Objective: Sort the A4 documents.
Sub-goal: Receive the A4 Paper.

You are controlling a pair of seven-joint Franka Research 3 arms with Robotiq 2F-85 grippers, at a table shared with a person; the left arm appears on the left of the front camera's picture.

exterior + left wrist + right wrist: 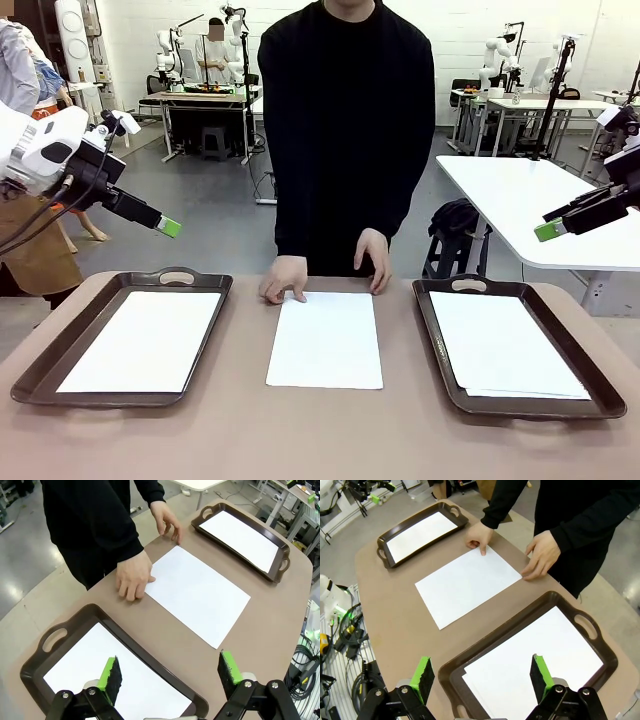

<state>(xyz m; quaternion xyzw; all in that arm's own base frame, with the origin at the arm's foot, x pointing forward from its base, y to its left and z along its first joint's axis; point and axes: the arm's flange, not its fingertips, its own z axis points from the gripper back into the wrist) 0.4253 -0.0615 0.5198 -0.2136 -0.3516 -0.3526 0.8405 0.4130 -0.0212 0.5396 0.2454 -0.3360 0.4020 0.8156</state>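
A white A4 sheet (pixel 325 340) lies flat on the table's middle, between two dark trays. A person's hands (pixel 284 278) rest on its far corners. The left tray (pixel 45 375) holds one white sheet (pixel 145 340). The right tray (pixel 590 400) holds a small stack of white sheets (pixel 505 345). My left gripper (pixel 170 228) hangs open above the left tray, nothing between its fingers. My right gripper (pixel 548 230) hangs open above the right tray, also empty. The middle sheet (pixel 197 592) (pixel 467 585) lies beyond both grippers (pixel 170 675) (pixel 482 675) in the wrist views.
The brown table top (pixel 320 440) has free room in front of the middle sheet. The person in a black top (pixel 345 130) stands at the far edge. A white table (pixel 530 205) stands behind at the right.
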